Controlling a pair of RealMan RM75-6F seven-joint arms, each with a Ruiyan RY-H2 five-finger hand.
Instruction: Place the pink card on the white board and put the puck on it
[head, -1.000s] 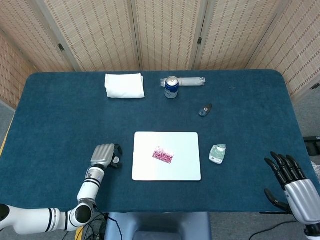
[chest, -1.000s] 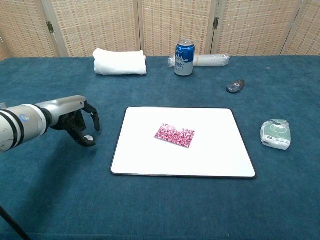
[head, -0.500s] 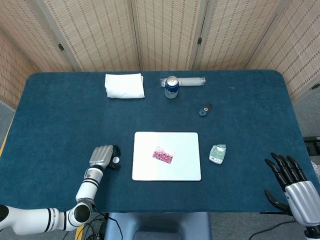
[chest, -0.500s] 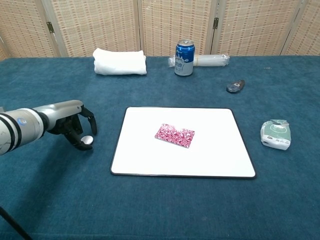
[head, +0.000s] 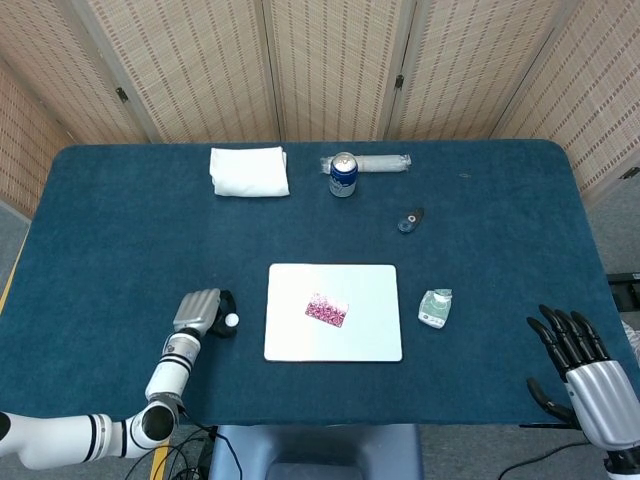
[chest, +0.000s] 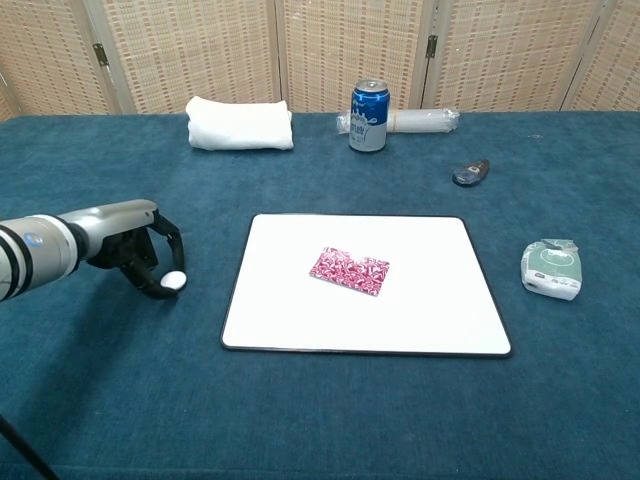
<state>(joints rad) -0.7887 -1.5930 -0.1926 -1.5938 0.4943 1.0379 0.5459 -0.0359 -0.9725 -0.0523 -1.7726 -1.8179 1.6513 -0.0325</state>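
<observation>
Pink card (chest: 349, 271) lies flat on the white board (chest: 420, 320), so placement appears complete. Left robot hand (chest: 138, 255) curls round the puck (chest: 174, 281) beside the board, apparently pinching it. Right robot hand (head: 580, 360) idles, fingers spread, off the worktop (head: 120, 230) edge.

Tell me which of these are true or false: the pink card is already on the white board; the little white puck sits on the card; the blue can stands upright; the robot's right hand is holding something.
1. The pink card lies on the white board. True.
2. The puck sits on the card. False: it is off the board, at the fingertips of the left hand.
3. The blue can stands upright. True.
4. The right hand holds something. False: its fingers are spread, holding nothing.
</observation>
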